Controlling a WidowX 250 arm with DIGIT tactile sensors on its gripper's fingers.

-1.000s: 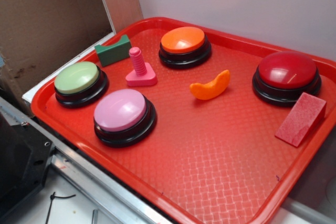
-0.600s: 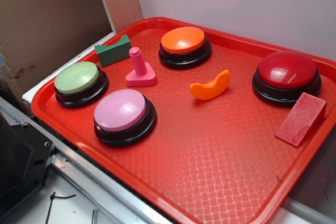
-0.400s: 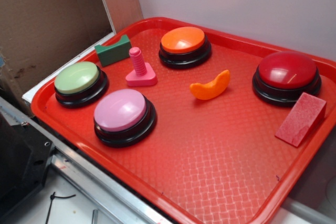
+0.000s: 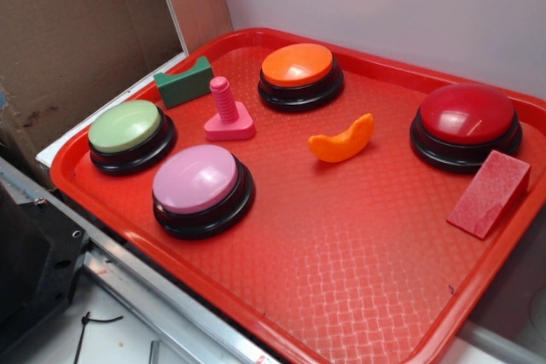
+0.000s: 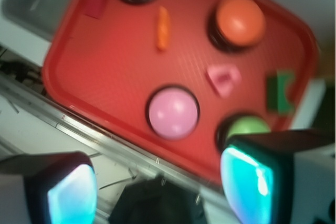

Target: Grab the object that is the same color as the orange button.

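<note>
One red tray [image 4: 358,279], four buttons; orange button [image 4: 297,65] at the back. Orange crescent [image 4: 342,142] lies free mid-tray, between it and the red button [image 4: 467,113]. Gripper [image 5: 157,182] high above, jaws spread. Descend centred, pinch across the narrow width.

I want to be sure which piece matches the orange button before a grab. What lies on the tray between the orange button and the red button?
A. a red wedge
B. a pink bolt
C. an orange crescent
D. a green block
C: the orange crescent lies on the tray between the orange button and the red button, untouched.
</note>
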